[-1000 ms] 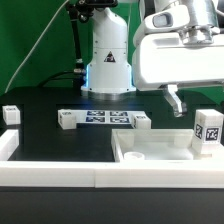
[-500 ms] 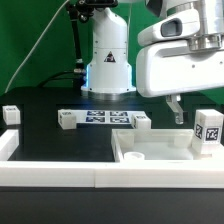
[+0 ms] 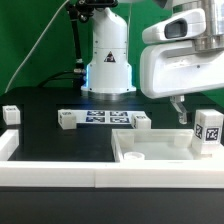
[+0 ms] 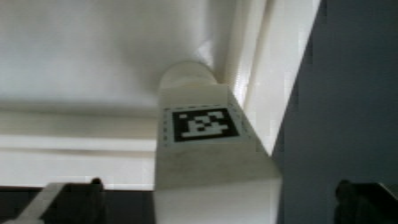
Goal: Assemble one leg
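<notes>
The leg (image 3: 207, 128), a short white post with a black-and-white tag, stands upright at the exterior view's right, by the front right corner of the large white tray-like piece (image 3: 150, 158). My gripper (image 3: 184, 113) hangs just above and beside the leg, toward the exterior view's left. In the wrist view the leg (image 4: 217, 150) fills the middle, its tag facing the camera, and lies between my two dark fingertips (image 4: 71, 200). The gripper (image 4: 221, 198) is open wide and does not touch the leg.
The marker board (image 3: 100, 118) lies mid-table in front of the robot base (image 3: 108, 60). Small white legs stand at its two ends (image 3: 66, 121) (image 3: 141, 122). Another (image 3: 10, 114) stands at the far left. A white rim (image 3: 50, 175) runs along the front.
The gripper has moved toward the exterior view's right and slightly down, closer to the upright leg. The parts on the table have not moved.
</notes>
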{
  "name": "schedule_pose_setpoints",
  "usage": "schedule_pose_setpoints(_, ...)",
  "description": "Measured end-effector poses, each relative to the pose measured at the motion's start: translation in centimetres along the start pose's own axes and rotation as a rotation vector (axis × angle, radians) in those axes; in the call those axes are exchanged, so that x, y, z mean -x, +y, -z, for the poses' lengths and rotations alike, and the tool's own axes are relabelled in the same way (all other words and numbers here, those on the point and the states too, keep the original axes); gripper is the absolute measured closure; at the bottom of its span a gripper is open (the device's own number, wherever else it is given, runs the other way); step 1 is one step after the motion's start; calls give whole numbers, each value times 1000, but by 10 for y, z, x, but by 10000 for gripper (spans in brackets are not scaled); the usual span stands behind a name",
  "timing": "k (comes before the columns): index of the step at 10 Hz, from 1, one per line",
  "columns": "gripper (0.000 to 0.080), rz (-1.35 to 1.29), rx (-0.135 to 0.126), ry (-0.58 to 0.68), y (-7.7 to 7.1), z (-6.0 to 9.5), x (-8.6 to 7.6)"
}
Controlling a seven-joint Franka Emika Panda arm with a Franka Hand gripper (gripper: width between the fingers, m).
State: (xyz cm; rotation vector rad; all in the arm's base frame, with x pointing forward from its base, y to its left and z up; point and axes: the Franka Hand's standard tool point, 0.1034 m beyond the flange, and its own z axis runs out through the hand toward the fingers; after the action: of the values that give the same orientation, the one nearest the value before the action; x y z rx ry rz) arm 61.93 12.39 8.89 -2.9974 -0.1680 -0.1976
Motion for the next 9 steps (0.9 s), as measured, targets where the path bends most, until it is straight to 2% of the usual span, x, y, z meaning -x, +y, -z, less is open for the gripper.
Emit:
schedule_pose_setpoints(2, 151, 6, 0, 6, -2, 0, -1)
schedule_pose_setpoints(3, 236, 9, 0, 7, -2, 0, -1)
schedule_pose_setpoints(4, 384, 9, 0, 7, -2, 0, -1)
schedule_pose_setpoints(5, 384, 8, 0, 8, -2, 0, -2)
schedule_pose_setpoints(6, 495, 7, 1, 9, -1, 0, -2)
schedule_pose_setpoints(9, 495, -18, 1, 9, 0, 1, -2)
